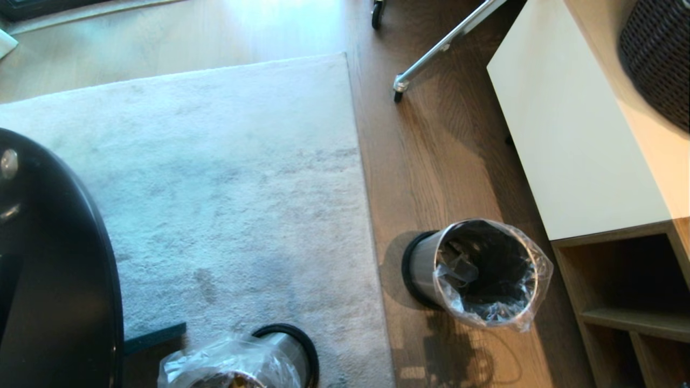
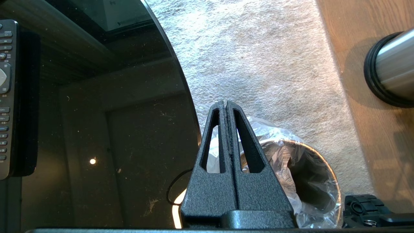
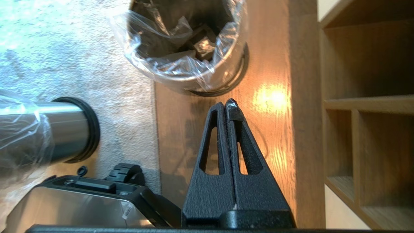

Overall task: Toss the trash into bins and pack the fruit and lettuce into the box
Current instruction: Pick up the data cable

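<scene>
Two steel bins are the only task items on show. Largest in the head view is the grey rug point(image 1: 215, 188), filling the centre and left; a black glass table point(image 1: 54, 269) curves in at the lower left, and a white cabinet point(image 1: 571, 140) with open wooden shelves point(image 1: 620, 302) occupies the right. One bin point(image 1: 474, 272) stands on the wood floor point(image 1: 431, 161) at lower right of that view, just off the rug's edge, its clear liner holding only dark folds as far as can be seen. A second bin point(image 1: 253, 361) sits at the bottom edge, on the rug; something pale and printed shows within its liner in the left wrist view point(image 2: 284, 165), possibly discarded trash, though this cannot be confirmed. A remote control point(image 2: 6, 97) lies on the table at the left edge of the left wrist view.

Neither arm appears in the head view. Left gripper point(image 2: 225, 103) hangs above the second bin's rim, fingers pressed together and empty. Right gripper point(image 3: 228, 104) hangs over the floor just short of the first bin point(image 3: 184, 42), fingers likewise pressed together, nothing pinched.

No apple, lettuce leaf or white box is visible, so progress on packing cannot be judged. With both grippers empty beside the bins, the disposal stage appears finished or between items.
</scene>
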Tool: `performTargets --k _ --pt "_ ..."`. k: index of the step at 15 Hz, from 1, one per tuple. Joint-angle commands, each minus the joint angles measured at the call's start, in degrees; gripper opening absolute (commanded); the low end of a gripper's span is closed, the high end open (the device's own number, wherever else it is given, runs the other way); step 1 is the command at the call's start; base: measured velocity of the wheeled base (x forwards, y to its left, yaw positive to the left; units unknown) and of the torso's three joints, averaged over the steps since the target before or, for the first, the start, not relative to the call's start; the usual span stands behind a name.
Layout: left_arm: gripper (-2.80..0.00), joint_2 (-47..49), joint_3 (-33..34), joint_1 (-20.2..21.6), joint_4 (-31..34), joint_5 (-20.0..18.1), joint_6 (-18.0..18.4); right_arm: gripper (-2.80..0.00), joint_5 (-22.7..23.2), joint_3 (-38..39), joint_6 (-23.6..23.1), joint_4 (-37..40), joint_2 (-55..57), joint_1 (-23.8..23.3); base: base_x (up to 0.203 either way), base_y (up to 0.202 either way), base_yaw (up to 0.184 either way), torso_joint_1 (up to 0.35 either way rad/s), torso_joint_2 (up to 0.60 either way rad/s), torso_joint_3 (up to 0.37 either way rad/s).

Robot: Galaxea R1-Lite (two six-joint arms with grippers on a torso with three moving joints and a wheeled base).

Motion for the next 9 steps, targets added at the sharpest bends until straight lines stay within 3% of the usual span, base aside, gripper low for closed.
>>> performTargets --k 1,3,5,9 --pt "-2.80 0.09 0.00 0.02 -0.01 0.00 0.03 -2.80 -0.36 -0.81 0.08 6.97 -11.01 -0.94 0.000 0.000 0.000 0.000 0.00 0.000" --pt "-2.80 0.09 0.00 0.08 -0.01 0.00 0.03 -2.80 -2.54 -1.87 0.11 10.80 -14.42 -1.29 0.000 0.000 0.000 0.000 0.00 0.000" --pt "-2.80 0.09 0.00 0.02 -0.01 0.00 0.03 -2.80 -8.06 -0.34 -0.47 10.57 -15.84 -1.40 0.000 0.000 0.000 0.000 0.00 0.000" --pt "-2.80 0.09 0.00 -0.01 -0.01 0.00 0.03 -2.80 -7.89 0.17 -0.03 9.73 -15.87 -1.37 0.000 0.000 0.000 0.000 0.00 0.000"
